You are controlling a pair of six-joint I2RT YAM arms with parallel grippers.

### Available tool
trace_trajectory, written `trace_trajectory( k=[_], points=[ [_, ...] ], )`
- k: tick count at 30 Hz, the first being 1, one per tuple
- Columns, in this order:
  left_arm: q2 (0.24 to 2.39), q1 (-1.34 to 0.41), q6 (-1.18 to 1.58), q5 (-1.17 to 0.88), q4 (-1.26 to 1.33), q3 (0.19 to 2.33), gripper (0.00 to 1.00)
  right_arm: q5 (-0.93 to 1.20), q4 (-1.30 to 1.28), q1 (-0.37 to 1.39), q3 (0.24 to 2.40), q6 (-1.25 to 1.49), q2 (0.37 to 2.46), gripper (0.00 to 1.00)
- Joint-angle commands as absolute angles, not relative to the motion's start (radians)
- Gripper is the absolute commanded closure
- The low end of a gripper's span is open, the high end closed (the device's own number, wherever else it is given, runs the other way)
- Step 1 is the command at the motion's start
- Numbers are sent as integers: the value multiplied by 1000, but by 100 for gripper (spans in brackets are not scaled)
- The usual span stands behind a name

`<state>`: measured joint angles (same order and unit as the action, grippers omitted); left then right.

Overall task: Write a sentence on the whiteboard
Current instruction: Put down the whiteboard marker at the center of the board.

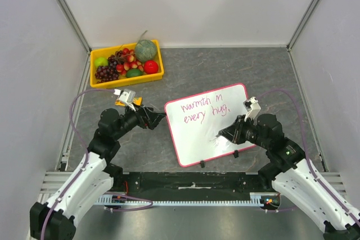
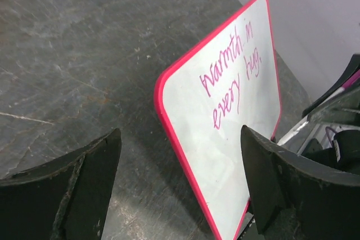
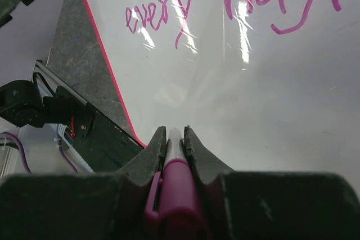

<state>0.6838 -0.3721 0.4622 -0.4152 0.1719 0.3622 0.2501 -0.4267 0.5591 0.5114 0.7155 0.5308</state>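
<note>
Magenta sentence (image 1: 203,108) in two lines on the far half of the whiteboard (image 1: 197,144): "warmth in every hug.", full stop included. Whiteboard lying mid-table, skewed, between the two arms, well apart from the yellow fruit tray (image 1: 128,80) at far left.

Right gripper (image 1: 220,136) clamped narrow on a pink marker (image 3: 175,186), tip over bare white below "hug". Cannot tell whether touching the surface. Left gripper (image 2: 180,133) spread wide at the board's left edge, board corner seen between the jaws. Cannot tell whether in contact, nothing held.

Judged: writing looks complete, so step in hand probably lifting the marker clear.

- Raise the tip straight up off the board, no sideways drag, to avoid a stray stroke under the second line.
- Keep wrist and cable off the letters; ink likely smearable on glossy white.
- Hold the clamp firm through the lift, no slip of the marker in the jaws.
- Leave the left gripper beside the edge as a stop against sliding, no squeeze, no push.
- Retreat toward the near side, away from the text, not across it.

Main risk: nudging the board on withdrawal.
</note>
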Motion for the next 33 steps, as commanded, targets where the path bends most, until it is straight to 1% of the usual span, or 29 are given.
trace_trajectory(
  k=[1,8,17,18,19,22,25,28,33],
  points=[
    [641,-373,437,-322,-21,483,10,336,-469,558,526,773,519,100],
    [719,-374,442,-406,-44,584,12,400,-575,558,440,903,428,100],
    [762,-374,428,-413,-52,637,12,410,-768,558,353,997,351,100],
    [765,-374,428,-413,-52,637,12,400,-787,558,351,1003,351,97],
    [768,-374,428,-413,-54,640,12,387,-805,558,347,1009,350,91],
    [770,-374,431,-419,-55,644,12,354,-827,558,357,1019,359,68],
    [769,-374,431,-414,-57,644,12,305,-842,558,377,1015,374,54],
    [779,-374,430,-423,-58,649,12,253,-847,558,406,1012,390,34],
    [781,-374,422,-465,-46,643,12,190,-844,558,443,1005,402,13]
  ],
)
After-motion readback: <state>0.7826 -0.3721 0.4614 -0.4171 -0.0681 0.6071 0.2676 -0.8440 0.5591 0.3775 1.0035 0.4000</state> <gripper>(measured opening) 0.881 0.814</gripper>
